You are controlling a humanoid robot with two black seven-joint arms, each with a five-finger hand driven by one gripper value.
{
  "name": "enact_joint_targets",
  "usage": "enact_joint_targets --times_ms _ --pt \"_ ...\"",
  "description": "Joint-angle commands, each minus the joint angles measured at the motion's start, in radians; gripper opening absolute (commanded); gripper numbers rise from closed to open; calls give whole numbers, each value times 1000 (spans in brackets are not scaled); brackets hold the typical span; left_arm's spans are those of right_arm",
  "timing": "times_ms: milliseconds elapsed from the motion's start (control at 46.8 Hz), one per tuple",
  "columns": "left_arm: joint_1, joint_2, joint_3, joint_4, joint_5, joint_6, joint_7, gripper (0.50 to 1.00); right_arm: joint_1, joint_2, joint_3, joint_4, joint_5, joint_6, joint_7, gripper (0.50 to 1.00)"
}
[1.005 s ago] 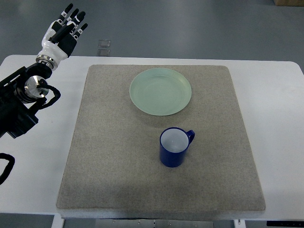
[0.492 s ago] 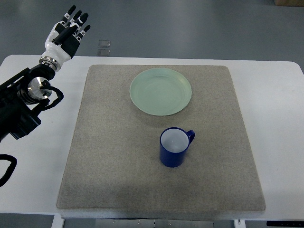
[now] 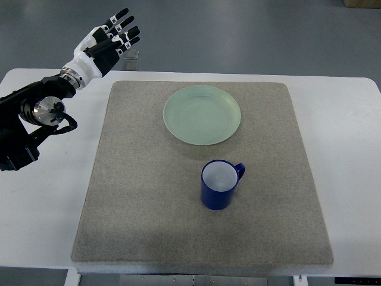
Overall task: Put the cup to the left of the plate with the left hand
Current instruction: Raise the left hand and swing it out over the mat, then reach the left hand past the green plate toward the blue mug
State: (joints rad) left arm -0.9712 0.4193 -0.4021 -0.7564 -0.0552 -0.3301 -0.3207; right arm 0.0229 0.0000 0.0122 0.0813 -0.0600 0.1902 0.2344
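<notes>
The left hand (image 3: 106, 43) hangs with fingers spread and empty, well apart from the blue cup (image 3: 219, 184), which stands below the plate (image 3: 202, 115). A hasty sideways reach may tip this cup.

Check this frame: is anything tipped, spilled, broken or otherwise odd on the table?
Nothing stands out. The blue cup stands upright and looks empty, on the grey mat below the green plate, which lies flat. The left hand hovers open near the table's far left corner, holding nothing.
</notes>
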Motion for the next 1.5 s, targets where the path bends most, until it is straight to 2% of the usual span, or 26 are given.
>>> enact_joint_targets --times_ms 0,257,342,428,513,641,748,1090,1475 --pt "0 22 42 -41 14 -12 -1 996 0 0 0 0 0 0 0 932" --pt "3 85 66 -83 182 -122 -1 996 0 0 0 0 0 0 0 932" --pt "5 107 68 -96 225 -181 -1 996 0 0 0 0 0 0 0 932" --pt "8 145 68 -138 273 -245 -1 996 0 0 0 0 0 0 0 932" --pt "15 193 69 -198 327 -279 -1 996 0 0 0 0 0 0 0 932" --pt "32 245 69 -279 417 -281 -3 996 0 0 0 0 0 0 0 932" --pt "55 250 69 -316 485 -281 -3 996 0 0 0 0 0 0 0 932" --pt "98 222 71 -370 593 -281 -3 996 0 0 0 0 0 0 0 932" --pt "134 145 71 -362 669 -281 -3 996 0 0 0 0 0 0 0 932"
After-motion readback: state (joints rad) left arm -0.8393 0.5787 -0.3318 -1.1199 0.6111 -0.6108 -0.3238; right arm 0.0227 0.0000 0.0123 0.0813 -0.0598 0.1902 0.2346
